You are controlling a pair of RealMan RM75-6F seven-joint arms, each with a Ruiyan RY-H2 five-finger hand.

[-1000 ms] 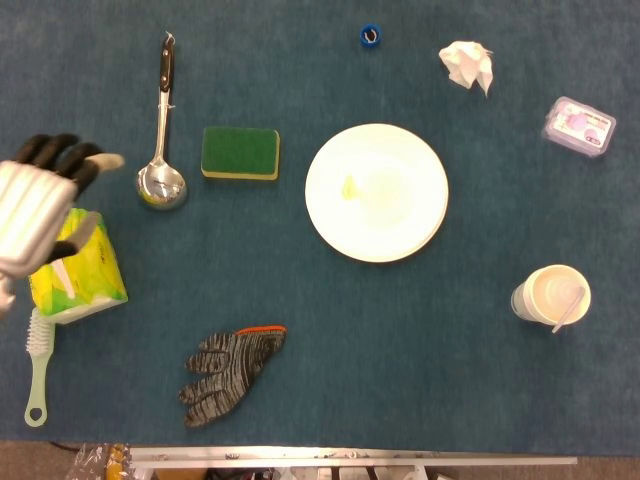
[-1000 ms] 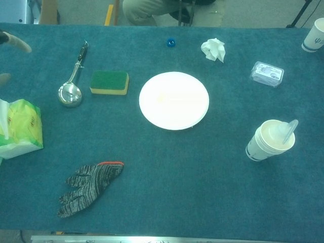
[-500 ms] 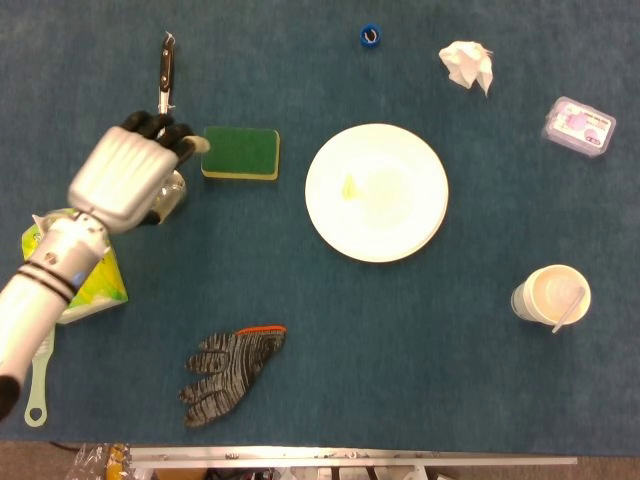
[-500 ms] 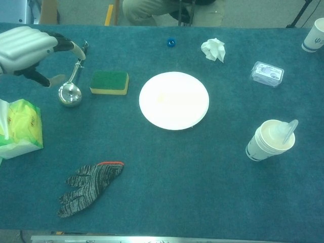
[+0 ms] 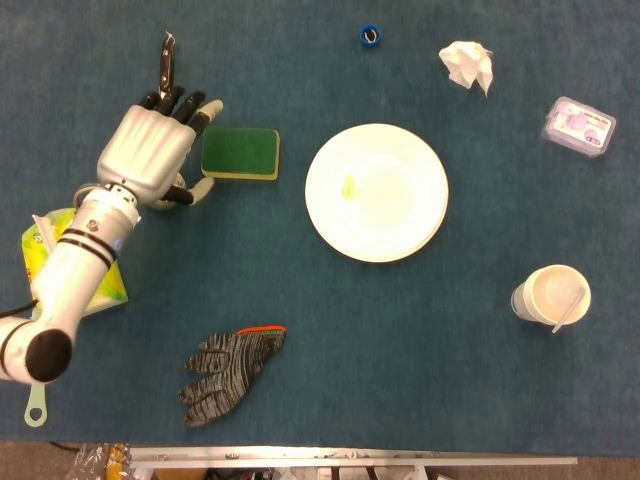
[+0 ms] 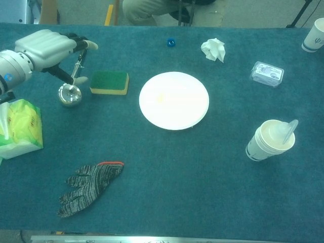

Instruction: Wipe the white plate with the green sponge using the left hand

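The green sponge point(image 5: 240, 153) point(image 6: 109, 82) with a yellow underside lies flat on the blue cloth, left of the white plate point(image 5: 377, 192) point(image 6: 173, 99). A small yellowish smear shows on the plate's left half. My left hand point(image 5: 155, 150) point(image 6: 48, 46) hovers just left of the sponge, over the ladle, fingers spread and holding nothing. Its fingertips point(image 5: 210, 108) reach the sponge's left edge; contact is not clear. My right hand is in neither view.
A steel ladle point(image 5: 166, 70) point(image 6: 70, 92) lies under my left hand. A tissue pack point(image 5: 75, 285) and a brush handle point(image 5: 37, 395) sit at the left edge, a grey glove point(image 5: 228, 364) near the front. A paper cup point(image 5: 552, 294), crumpled tissue point(image 5: 467, 64), plastic box point(image 5: 578, 128) and blue cap point(image 5: 370, 36) lie right and far.
My left hand has swept in from the table's left edge to the right and farther away, ending beside the sponge. Nothing else moved.
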